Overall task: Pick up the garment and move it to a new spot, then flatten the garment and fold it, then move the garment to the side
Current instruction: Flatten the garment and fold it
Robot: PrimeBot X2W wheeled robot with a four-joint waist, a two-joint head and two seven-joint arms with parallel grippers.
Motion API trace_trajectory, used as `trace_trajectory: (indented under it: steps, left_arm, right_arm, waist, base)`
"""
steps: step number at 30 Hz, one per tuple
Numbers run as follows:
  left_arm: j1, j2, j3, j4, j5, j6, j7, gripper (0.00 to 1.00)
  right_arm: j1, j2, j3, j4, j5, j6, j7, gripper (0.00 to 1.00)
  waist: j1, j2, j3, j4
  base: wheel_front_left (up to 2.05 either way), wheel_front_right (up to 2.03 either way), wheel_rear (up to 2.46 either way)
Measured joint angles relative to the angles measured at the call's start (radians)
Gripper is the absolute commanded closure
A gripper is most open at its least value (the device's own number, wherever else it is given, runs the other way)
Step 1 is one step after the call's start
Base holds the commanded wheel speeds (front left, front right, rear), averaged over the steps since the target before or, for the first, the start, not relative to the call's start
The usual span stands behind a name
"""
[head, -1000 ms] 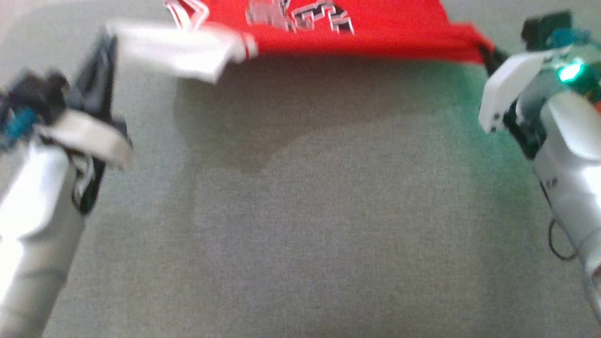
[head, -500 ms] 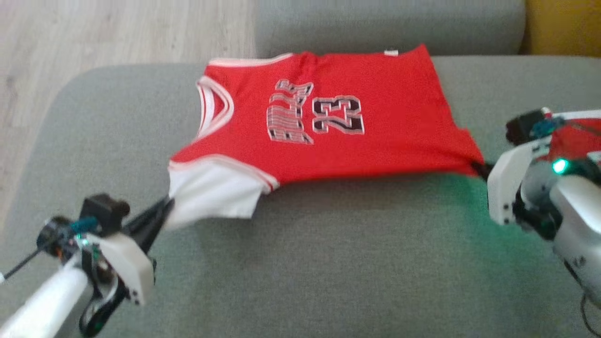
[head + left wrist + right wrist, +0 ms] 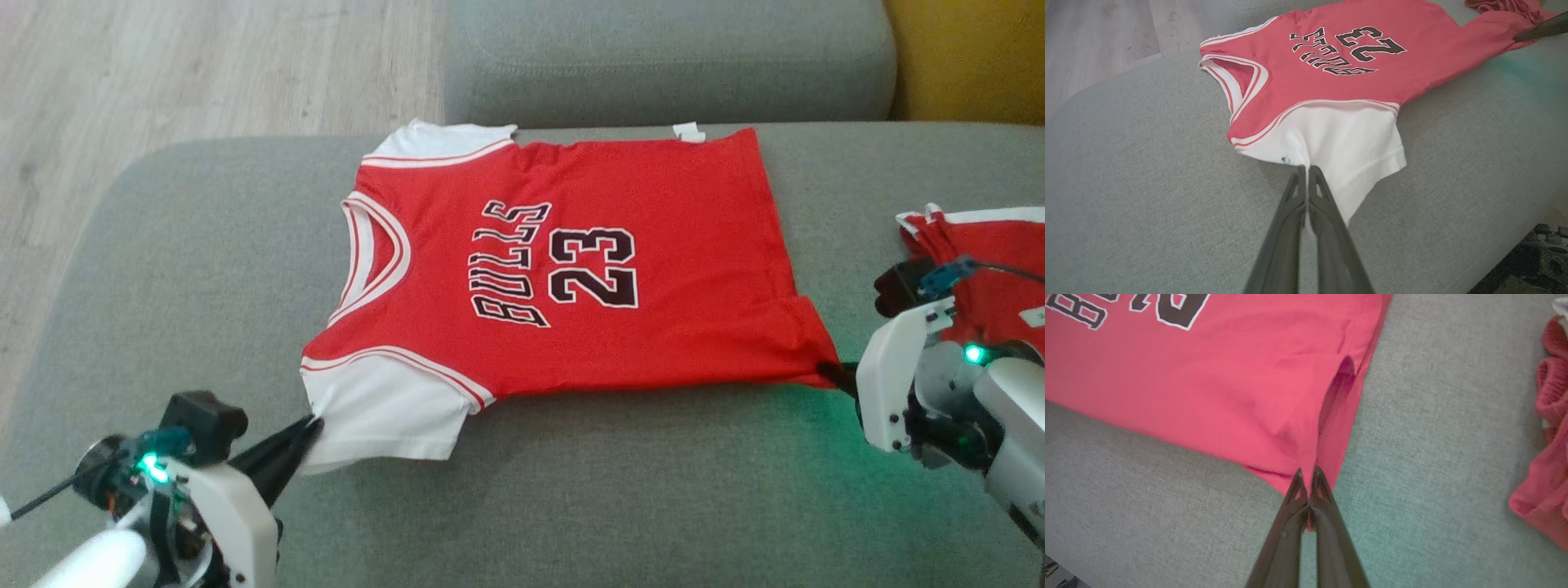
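On the sofa [image 3: 571, 506] the jersey [image 3: 669, 245] lies spread flat. At seven o'clock the left gripper [image 3: 310, 425] pinches its white sleeve [image 3: 384, 412]; at four o'clock the right gripper [image 3: 826, 371] pinches its red hem corner.

Head looks down, wrists look close; all share the jersey [image 3: 669, 245]
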Motion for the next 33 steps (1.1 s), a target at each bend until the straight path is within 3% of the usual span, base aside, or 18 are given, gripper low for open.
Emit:
trace_trajectory:
  steps: [10,21,33]
  left_arm:
    - [-0.191,-0.005,0.013,0.070,0.037,-0.017,0.056,1.00]
    - [-0.459,-0.073,-0.025,0.299,0.107,-0.077,0.120,1.00]
    - [-0.629,-0.134,-0.076,0.497,0.152,-0.098,0.100,1.00]
  right_arm:
    - [-0.091,0.026,-0.087,0.007,-0.029,0.000,-0.001,1.00]
    - [-0.220,0.126,-0.135,0.095,-0.128,0.000,-0.011,1.00]
    - [-0.323,0.202,-0.140,0.170,-0.193,0.000,-0.067,1.00]
  waist:
    - [0.0001,0.0000,0.079,-0.013]
    - [0.0002,0.0000,0.188,-0.041]
    - [0.0001,-0.0001,0.285,-0.088]
  base:
    - [0.00,0.00,0.00]
    - [0.00,0.00,0.00]
    - [0.00,0.00,0.00]
